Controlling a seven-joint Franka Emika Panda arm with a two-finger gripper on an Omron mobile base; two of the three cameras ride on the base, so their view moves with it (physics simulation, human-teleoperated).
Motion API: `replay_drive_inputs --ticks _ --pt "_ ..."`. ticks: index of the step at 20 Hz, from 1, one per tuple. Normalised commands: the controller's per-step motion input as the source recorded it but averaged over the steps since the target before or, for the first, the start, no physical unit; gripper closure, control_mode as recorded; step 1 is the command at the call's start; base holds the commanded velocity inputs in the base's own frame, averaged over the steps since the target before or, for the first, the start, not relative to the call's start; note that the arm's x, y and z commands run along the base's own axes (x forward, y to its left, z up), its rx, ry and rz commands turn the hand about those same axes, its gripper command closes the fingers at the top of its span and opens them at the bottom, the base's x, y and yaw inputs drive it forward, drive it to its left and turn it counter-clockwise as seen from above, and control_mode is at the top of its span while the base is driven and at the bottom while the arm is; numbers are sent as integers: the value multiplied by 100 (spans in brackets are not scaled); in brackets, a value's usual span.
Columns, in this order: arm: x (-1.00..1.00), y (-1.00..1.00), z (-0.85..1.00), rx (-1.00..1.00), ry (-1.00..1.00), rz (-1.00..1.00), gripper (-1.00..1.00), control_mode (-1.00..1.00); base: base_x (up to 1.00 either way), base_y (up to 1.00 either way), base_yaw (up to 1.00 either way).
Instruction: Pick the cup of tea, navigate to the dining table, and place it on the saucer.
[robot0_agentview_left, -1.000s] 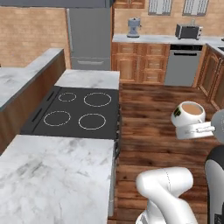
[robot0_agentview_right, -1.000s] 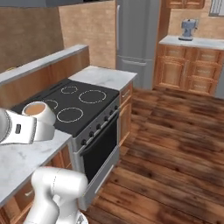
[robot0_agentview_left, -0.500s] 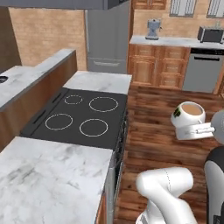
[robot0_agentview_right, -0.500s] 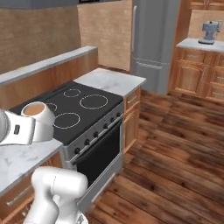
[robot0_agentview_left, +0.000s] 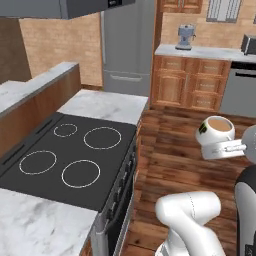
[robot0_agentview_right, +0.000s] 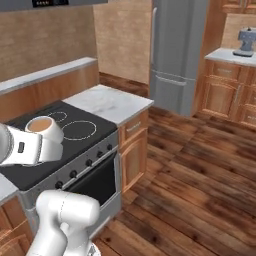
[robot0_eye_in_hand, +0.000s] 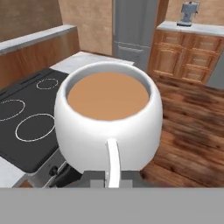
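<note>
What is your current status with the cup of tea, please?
Gripper shut on the cup of tea, upright, tea level. Cup carried over the wood floor, beside the black cooktop. Nothing in the way close ahead.

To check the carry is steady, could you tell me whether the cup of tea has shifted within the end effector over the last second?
No. The cup of tea sits the same against the end effector; the cooktop has shifted across the view because the base drove.

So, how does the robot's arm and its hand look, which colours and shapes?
The arm is glossy white, made of thick rounded segments like bent tubes, with a dark grey joint band at the right edge of the left base view. The hand is a white, rounded block with a small dark marking on its side, seen in the right base view. No cables show.
</note>
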Motion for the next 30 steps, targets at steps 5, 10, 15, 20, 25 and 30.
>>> replay_drive_inputs --ticks 5,10,15,20,25,30 --pt "0 0 0 0 0 0 100 100 63 -79 20" --pt "0 0 0 0 0 0 100 100 63 -77 22" --pt "0 0 0 0 0 0 100 100 56 -71 23" --pt "0 0 0 0 0 0 100 100 58 -72 26" --pt "0 0 0 0 0 0 100 100 60 -75 30" --pt "0 0 0 0 0 0 100 100 63 -76 32"
